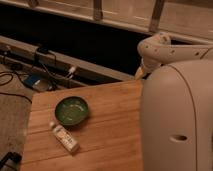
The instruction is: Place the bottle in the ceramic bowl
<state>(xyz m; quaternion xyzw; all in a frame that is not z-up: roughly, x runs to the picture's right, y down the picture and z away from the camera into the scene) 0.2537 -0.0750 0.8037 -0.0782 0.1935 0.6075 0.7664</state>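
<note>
– Wood table (110, 125), item check: confirm location of the bottle (64, 137)
– Bottle lies on its side on the tabletop, near the front left corner. Cap end points far-left; base end points near-right. Body and cap are white, and the pale label faces up
– Relation of bottle to bowl (72, 110)?
– Bottle is outside the bowl, just beside its near rim, with the cap end closest. Whether cap and rim touch cannot be determined. Bowl is green, glossy and round, with a darker rim. It stands upright on the left half of the table, its green inside in plain view
– Gripper (141, 73) position?
– Gripper hangs at the far edge of the table, right of centre, directly below the bent white arm joint (156, 50). Only a pale tip shows beside the large white housing (180, 115), which covers the right side of the view. Gripper is well apart from both bottle and bowl
– Jaw state?
– Jaws stand apart and grip no item. Bottle rests on the wood, clear of the arm
– Surroundings?
– Grey floor (12, 115) left of the table carries dark cables (15, 77) and a blue item (32, 80). A pale rail (75, 67) runs behind the table, with a dark band beyond it and light window frames across the top of the view
</note>
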